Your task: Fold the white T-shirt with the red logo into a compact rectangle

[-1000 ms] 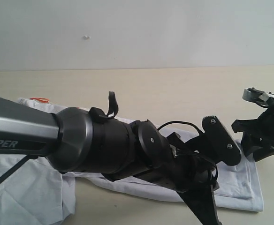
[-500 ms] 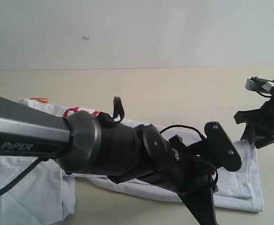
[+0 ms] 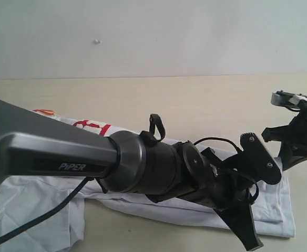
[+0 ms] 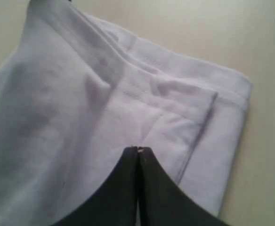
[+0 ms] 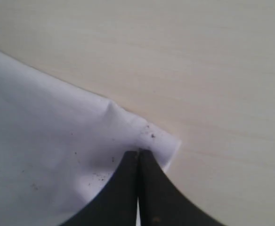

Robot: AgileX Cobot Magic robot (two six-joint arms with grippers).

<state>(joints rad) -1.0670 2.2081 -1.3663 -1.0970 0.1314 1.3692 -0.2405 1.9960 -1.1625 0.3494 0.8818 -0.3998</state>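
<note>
Over the last second the left arm (image 3: 64, 157) had slid toward the lower right of the exterior view, uncovering the logo (image 3: 93, 126) at centre left. The shirt (image 3: 269, 207) lay in a band from the left edge to the lower right on the table (image 3: 195, 100). The left gripper (image 4: 138, 150) was closed tip to tip, holding nothing, just above the cloth. The right gripper (image 5: 138, 151) was closed on a corner. Only the right grip looked set, so carrying that end over seemed next.
</note>
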